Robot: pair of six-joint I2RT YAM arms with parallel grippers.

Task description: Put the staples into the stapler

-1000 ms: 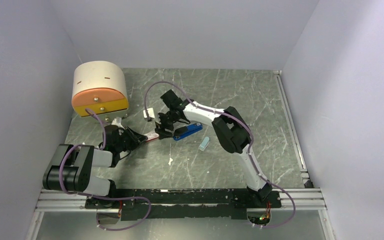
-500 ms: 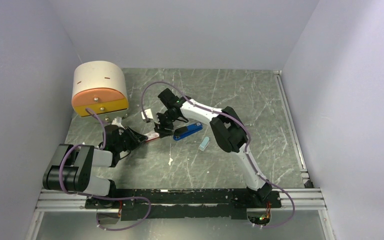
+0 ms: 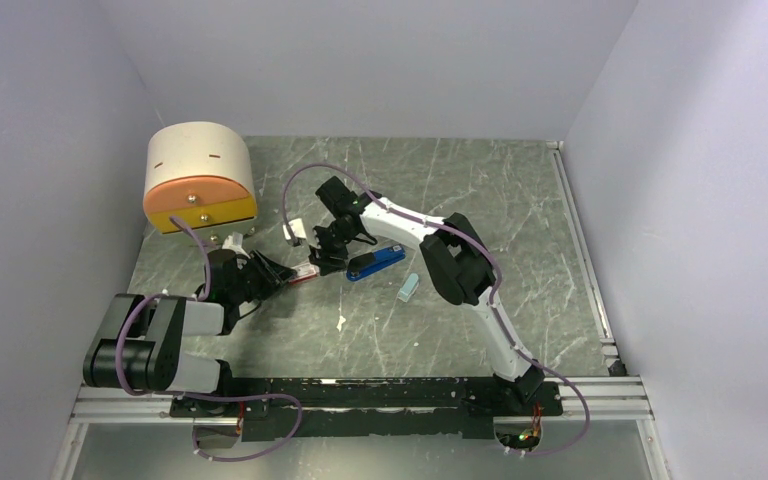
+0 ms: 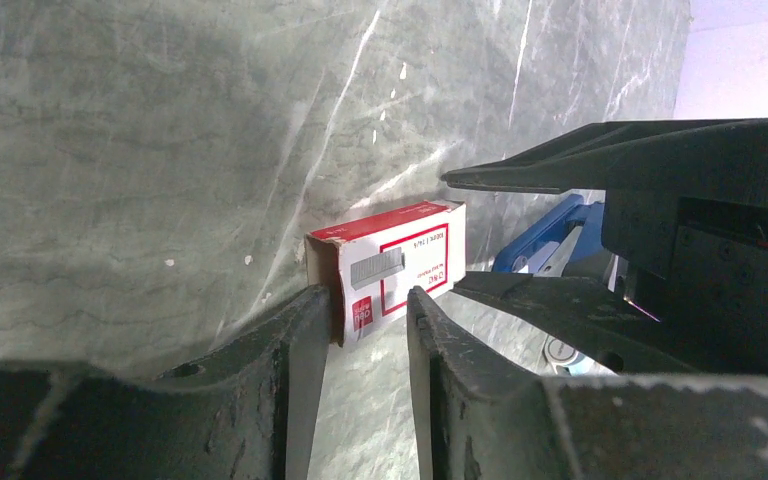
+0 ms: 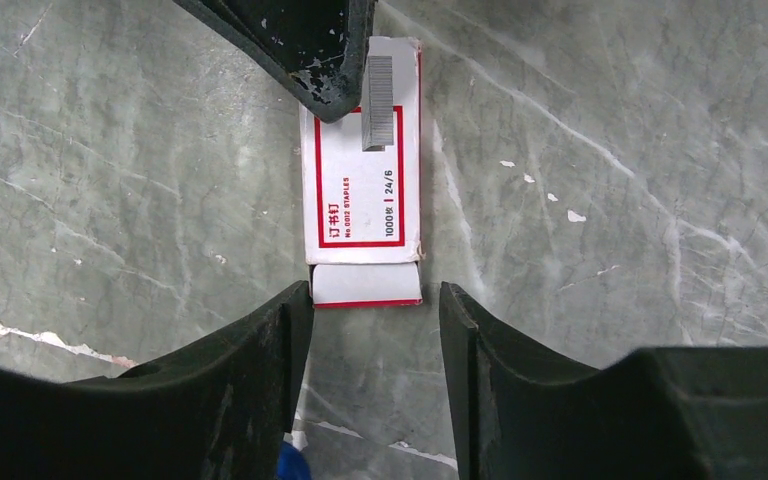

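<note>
1. Staples box (image 5: 365, 170) lies flat on the table (image 3: 460, 190), just beside the stapler (image 3: 376, 262) on the left arm's side. Its open flap points toward the stapler. A grey ribbed strip shows on its top face, and we cannot tell whether it is print or metal.
2. Left gripper (image 4: 365, 295) has just loosened. Its fingers now stand parted at the box end away from the stapler, one tip over a corner, no longer pinching.
3. Right gripper (image 5: 372, 300), on the stapler side of the box, has narrowed. Its fingers are still apart, flanking the flap without touching it.
4. We judge this to be the opening of the box to get the staples out, so no staples have reached the stapler yet.
5. On the stapler's other side, a pale-blue piece (image 3: 409, 287) lies apart.
</note>
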